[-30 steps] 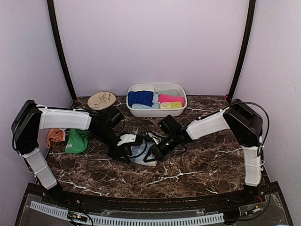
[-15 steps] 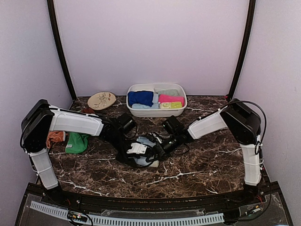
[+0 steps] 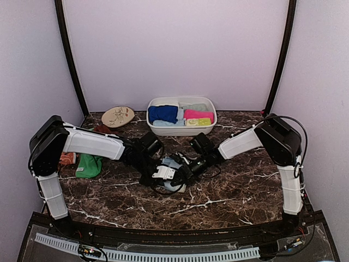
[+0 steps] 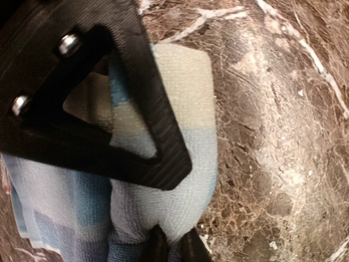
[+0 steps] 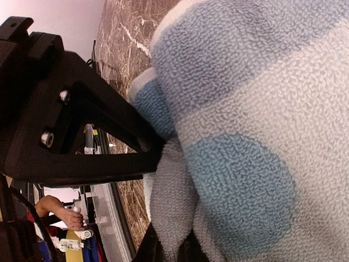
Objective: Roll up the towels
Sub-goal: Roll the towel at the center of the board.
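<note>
Left gripper shifted onto towel; wrist views reveal right gripper pinching too.

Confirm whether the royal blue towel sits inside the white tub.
Yes, the royal blue towel lies inside the white tub, at its left end in the top view, beside the pink towel.

I'm working in a robotics lab test cell, not a home. The marble-patterned table is boxed in by plain lilac backdrop panels with black poles at the corners. The left arm and right arm are mounted at its near edge, behind a white slotted strip. The only household things are a white tub of towels, a few loose cloths and a leaf-patterned plate.
</note>
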`<state>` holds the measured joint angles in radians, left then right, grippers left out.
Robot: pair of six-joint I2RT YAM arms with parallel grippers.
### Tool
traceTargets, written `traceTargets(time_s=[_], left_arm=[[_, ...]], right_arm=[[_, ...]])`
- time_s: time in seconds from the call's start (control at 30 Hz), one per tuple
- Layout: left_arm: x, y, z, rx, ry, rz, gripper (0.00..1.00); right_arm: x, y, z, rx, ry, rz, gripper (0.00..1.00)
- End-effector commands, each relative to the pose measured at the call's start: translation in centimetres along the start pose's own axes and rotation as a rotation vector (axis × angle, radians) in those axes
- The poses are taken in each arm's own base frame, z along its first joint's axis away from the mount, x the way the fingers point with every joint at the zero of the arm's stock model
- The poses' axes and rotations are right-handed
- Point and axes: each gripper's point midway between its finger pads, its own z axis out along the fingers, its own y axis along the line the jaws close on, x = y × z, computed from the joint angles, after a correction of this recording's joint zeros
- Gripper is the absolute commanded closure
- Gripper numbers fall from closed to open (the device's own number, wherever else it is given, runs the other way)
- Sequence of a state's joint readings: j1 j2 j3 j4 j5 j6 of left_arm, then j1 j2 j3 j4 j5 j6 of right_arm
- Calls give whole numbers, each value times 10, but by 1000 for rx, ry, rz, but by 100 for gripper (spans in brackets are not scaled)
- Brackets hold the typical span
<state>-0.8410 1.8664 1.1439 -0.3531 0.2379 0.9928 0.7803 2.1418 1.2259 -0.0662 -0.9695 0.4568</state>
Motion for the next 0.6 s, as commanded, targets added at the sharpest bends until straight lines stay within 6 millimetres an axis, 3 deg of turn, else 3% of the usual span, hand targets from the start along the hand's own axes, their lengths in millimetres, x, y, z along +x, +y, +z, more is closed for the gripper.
traceTargets(time_s=[0.0, 0.13, 0.27, 0.37, 0.43, 0.57], left_arm=[[54, -23, 29, 79, 210, -35, 99], [55, -34, 31, 131, 204, -59, 100], [51, -51, 30, 238, 176, -117, 100], [39, -60, 22, 332, 126, -177, 100], [30, -65, 11, 400, 96, -216, 100], [9, -74, -10, 533, 12, -294, 100]], right_arm=[[10, -6, -1, 22, 45, 41, 84], [-4, -11, -26, 107, -32, 18, 77], [-24, -14, -72, 258, -187, -44, 61], [-26, -12, -105, 413, -315, -159, 55], [-23, -5, -122, 495, -400, -280, 51], [10, 26, -126, 665, -486, -610, 49]])
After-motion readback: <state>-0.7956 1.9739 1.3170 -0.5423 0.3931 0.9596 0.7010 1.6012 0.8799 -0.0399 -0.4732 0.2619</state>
